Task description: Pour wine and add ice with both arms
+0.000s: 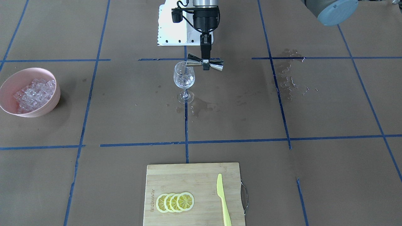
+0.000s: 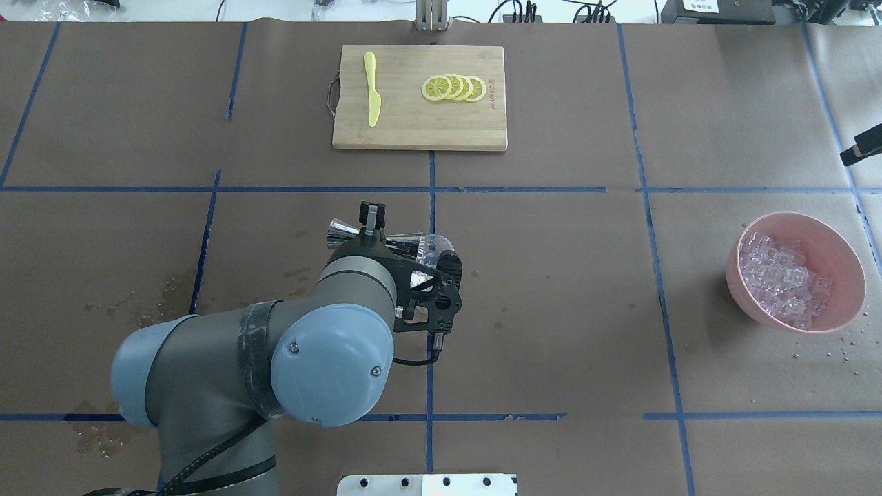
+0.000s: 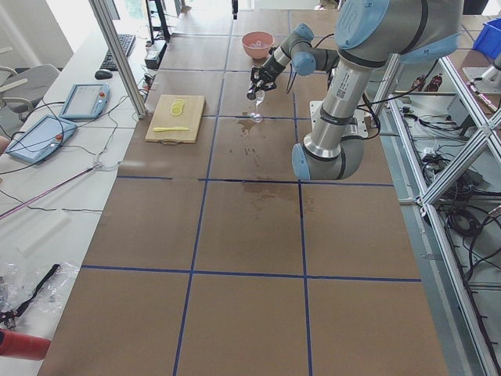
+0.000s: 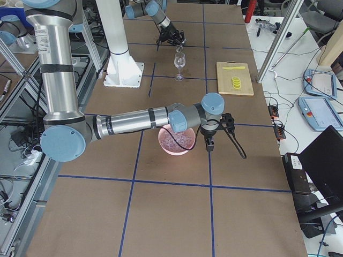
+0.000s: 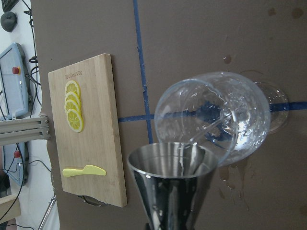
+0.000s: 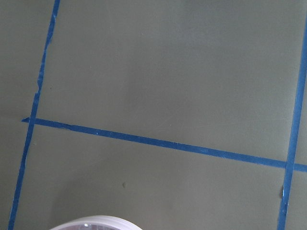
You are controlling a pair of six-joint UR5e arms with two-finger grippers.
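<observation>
My left gripper (image 1: 205, 64) is shut on the waist of a steel jigger (image 1: 216, 65) and holds it tipped on its side. The jigger's mouth (image 5: 170, 160) is at the rim of the clear stemmed wine glass (image 1: 184, 78), which stands upright near the table's middle. The wine is too faint to make out. The ice (image 1: 34, 93) is a heap of clear cubes in a pink bowl (image 2: 844, 258) at the robot's right. My right gripper (image 4: 210, 140) shows in the exterior right view, beside the bowl. I cannot tell whether it is open or shut.
A bamboo cutting board (image 1: 188, 175) with lemon slices (image 1: 176, 201) and a yellow knife (image 1: 222, 197) lies at the table's far edge. Wet patches (image 1: 201, 108) lie by the glass foot and at the robot's left (image 1: 289, 75). The white pedestal base (image 1: 165, 28) stands behind the glass.
</observation>
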